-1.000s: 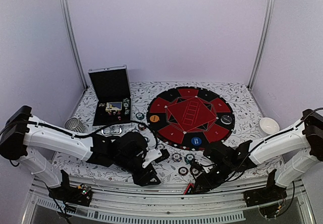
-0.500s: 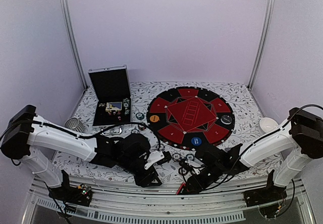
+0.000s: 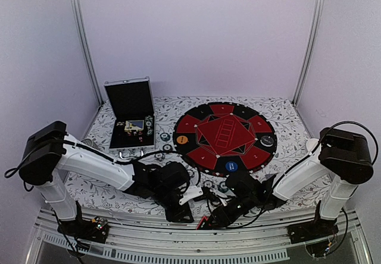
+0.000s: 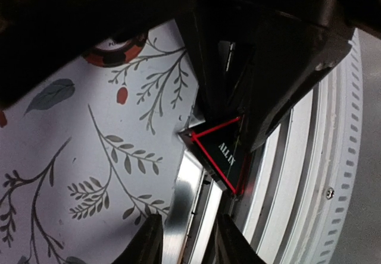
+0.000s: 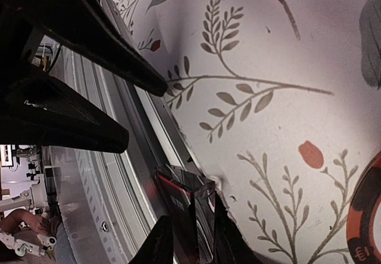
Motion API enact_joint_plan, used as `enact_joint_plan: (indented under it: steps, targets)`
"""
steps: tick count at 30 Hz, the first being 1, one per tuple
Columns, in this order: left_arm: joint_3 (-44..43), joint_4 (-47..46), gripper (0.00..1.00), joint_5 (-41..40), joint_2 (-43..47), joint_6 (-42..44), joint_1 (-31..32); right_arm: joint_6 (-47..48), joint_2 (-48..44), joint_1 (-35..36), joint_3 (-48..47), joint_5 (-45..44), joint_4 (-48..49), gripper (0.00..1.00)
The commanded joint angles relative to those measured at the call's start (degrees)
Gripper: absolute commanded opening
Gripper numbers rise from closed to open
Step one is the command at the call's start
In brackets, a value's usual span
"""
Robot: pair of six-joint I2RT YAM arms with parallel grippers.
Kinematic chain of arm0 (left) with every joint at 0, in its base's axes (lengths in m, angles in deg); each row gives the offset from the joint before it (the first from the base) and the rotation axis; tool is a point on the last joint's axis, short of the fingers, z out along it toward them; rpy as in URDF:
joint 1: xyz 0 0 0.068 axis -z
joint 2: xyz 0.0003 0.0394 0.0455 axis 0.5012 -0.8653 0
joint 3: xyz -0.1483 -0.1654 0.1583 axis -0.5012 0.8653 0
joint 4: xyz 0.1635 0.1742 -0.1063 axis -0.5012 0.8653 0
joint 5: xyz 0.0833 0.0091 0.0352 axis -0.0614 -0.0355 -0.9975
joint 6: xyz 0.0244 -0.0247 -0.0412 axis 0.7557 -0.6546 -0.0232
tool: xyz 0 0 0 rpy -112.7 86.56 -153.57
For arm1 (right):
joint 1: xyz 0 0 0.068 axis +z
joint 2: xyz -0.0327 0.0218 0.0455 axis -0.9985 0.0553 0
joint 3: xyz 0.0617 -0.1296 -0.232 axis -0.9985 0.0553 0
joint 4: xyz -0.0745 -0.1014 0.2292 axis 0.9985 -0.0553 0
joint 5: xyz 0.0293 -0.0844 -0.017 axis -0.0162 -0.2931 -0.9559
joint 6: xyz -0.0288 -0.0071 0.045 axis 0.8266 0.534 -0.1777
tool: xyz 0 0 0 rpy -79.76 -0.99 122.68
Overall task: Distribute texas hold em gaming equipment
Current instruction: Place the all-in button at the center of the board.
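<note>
The small red-black triangle [image 4: 217, 152] marked "ALL IN" stands on edge at the table's near rim. My right gripper [image 5: 194, 240] is closing on the triangle [image 5: 189, 207]; in the top view they are low at the front [image 3: 205, 221]. My left gripper [image 4: 187, 246] hovers open over the metal edge rail just short of the triangle, nothing between its fingers. Its dark fingers [image 5: 89, 35] show at the upper left of the right wrist view. A red-and-black chip [image 4: 116, 49] lies on the cloth behind. Loose chips [image 3: 208, 185] sit between the arms and the mat.
The round red-and-black mat [image 3: 205, 124] carries an orange button [image 3: 182, 140], a blue button [image 3: 231, 166] and a black button [image 3: 267, 140]. The open black case [image 3: 129, 100] stands at the back left. The metal rail [image 4: 190, 192] runs along the near edge, where both arms crowd together.
My right gripper has slid left along the near edge with the triangle. My left gripper has moved right toward it. Both pairs of jaws have narrowed.
</note>
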Motion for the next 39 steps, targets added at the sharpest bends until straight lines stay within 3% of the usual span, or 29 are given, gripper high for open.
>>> enact_joint_plan:
  steps: [1,8,14,20,25,29,36,39]
  targets:
    - [0.3,0.9,0.33,2.1,-0.9,5.1,-0.1,-2.6,4.0,-0.1,3.7,-7.4,-1.0,0.27]
    - [-1.8,0.5,0.32,7.5,-5.3,10.0,-1.2,-6.1,5.6,0.0,4.4,-5.4,7.5,0.2]
    - [2.5,-4.5,0.3,9.2,-2.5,5.8,-3.1,-9.3,5.7,-0.1,6.8,-4.2,13.9,0.05]
    - [6.5,-8.0,0.31,7.0,6.0,-1.5,-4.4,-10.1,1.9,0.0,8.1,-2.9,13.7,0.03]
    - [7.8,-7.9,0.39,3.7,19.8,-3.1,-5.9,-8.9,-2.9,-0.2,3.6,-3.1,6.5,0.03]
    - [7.2,-2.5,0.47,0.5,26.9,-4.9,-13.1,-5.2,-2.7,-1.8,-5.5,-4.4,-5.6,0.02]
    - [2.3,7.1,0.52,-9.3,31.5,-5.8,-22.6,-2.3,5.4,-6.1,-18.7,-2.2,-15.3,0.03]
    - [0.2,9.5,0.52,-10.4,30.3,-4.9,-24.2,0.9,9.8,-6.1,-27.3,-3.0,-25.0,0.16]
